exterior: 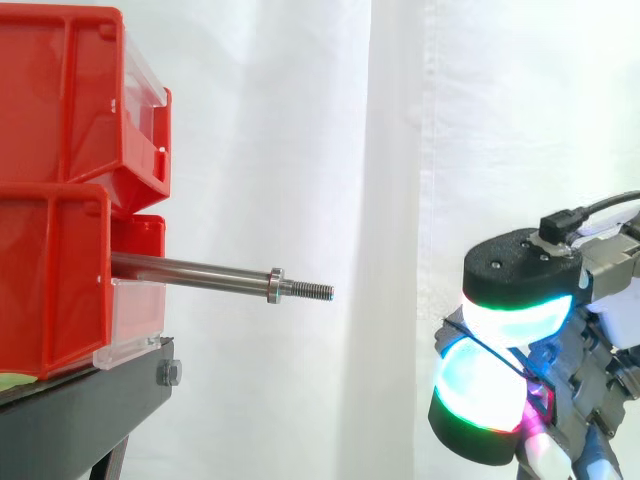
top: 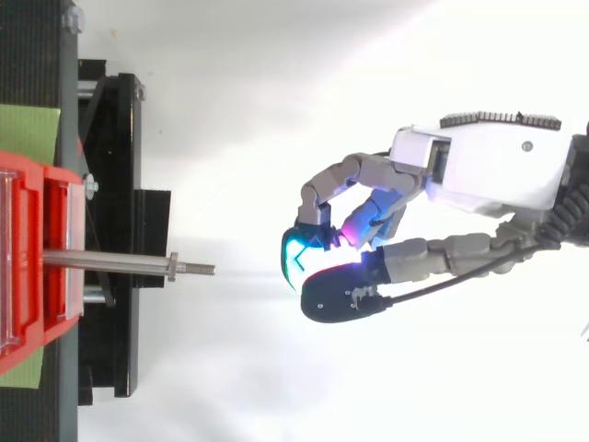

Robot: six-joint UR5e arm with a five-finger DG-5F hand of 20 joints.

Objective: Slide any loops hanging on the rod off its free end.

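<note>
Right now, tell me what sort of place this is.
Probably a robot test rig: red bins on a black stand, a rod jutting out, a white curtain behind, the hand facing it.

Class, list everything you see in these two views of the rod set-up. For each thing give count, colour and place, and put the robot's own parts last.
bins: two, red, stacked at the left on the stand
rod: one, silver, sticking level out of the lower bin toward the right, bare along its length
nut: one, silver, on the rod before its threaded free end
stand: one, black, under the bins
green sheet: one it seems, green, under the bin
curtain: one, white, behind everything
hand: one, grey, white and black, right of the rod's free end, apart from it
</note>
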